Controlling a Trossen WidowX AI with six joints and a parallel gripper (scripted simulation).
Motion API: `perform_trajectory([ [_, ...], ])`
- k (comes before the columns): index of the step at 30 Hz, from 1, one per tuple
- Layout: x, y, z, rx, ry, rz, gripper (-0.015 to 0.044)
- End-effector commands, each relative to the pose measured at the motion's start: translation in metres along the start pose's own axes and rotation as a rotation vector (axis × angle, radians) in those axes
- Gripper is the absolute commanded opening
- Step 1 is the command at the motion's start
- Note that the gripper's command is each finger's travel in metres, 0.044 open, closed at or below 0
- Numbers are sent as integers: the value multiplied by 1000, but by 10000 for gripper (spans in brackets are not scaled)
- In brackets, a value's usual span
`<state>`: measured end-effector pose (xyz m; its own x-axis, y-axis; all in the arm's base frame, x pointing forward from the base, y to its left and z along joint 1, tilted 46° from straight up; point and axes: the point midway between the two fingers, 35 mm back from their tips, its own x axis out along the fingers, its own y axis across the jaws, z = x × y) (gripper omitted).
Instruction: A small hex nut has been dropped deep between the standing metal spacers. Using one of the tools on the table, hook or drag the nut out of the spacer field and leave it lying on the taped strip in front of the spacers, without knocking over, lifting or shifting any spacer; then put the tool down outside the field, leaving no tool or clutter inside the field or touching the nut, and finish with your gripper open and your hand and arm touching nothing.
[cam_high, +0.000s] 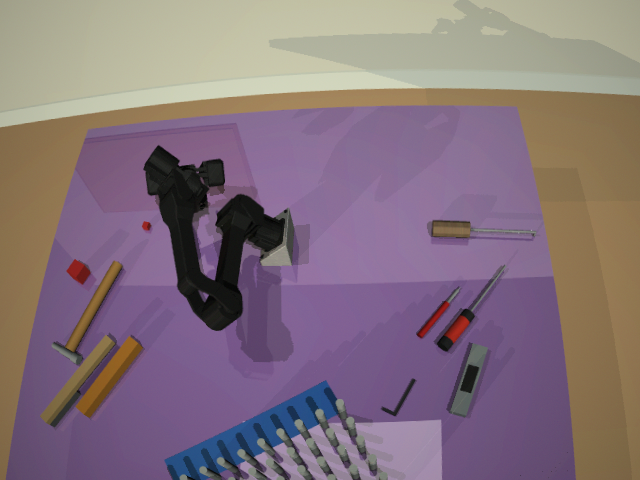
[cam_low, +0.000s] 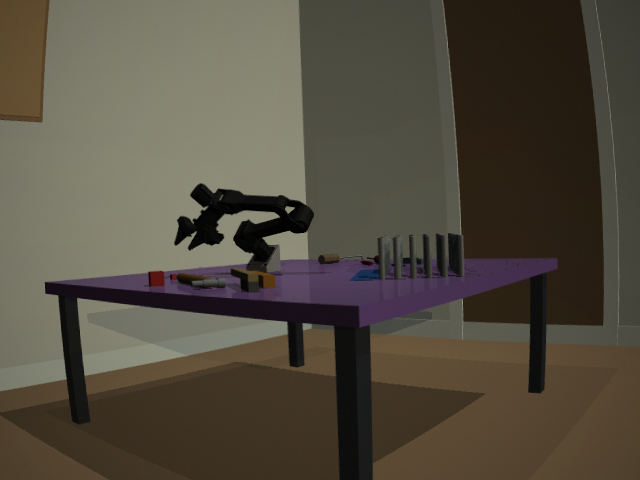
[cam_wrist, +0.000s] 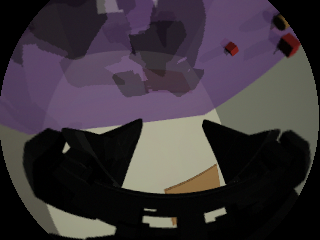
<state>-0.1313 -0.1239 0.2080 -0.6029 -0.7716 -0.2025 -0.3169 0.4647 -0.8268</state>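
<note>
My gripper (cam_low: 184, 245) (cam_wrist: 174, 122) is open and empty, raised over the table's back left part in the top view, far from the spacers. Grey metal spacers (cam_high: 281, 434) (cam_low: 413, 258) stand upright in rows; the top view cuts off part of the field. The blue taped strip (cam_high: 320, 395) (cam_low: 364, 275) lies along their near side to the arm. I cannot make out the nut in any view. A wooden-handled tool (cam_high: 450, 228) (cam_low: 328, 258) with a thin metal shaft lies at the right. A black hex key (cam_high: 404, 397) lies right of the strip.
A red-and-black screwdriver (cam_high: 457, 328), a thin red tool (cam_high: 433, 319) and a grey bar-shaped tool (cam_high: 476, 353) lie at the right. At the left lie a hammer (cam_high: 95, 306), a tan block (cam_high: 77, 381), an orange block (cam_high: 109, 377) and two red cubes (cam_high: 78, 271) (cam_high: 146, 225).
</note>
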Motion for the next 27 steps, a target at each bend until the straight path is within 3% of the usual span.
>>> perform_trajectory([
  [1, 0, 0, 0, 2, -2, -1, 426],
  [27, 18, -111, 91, 379, -610, -161, 440],
])
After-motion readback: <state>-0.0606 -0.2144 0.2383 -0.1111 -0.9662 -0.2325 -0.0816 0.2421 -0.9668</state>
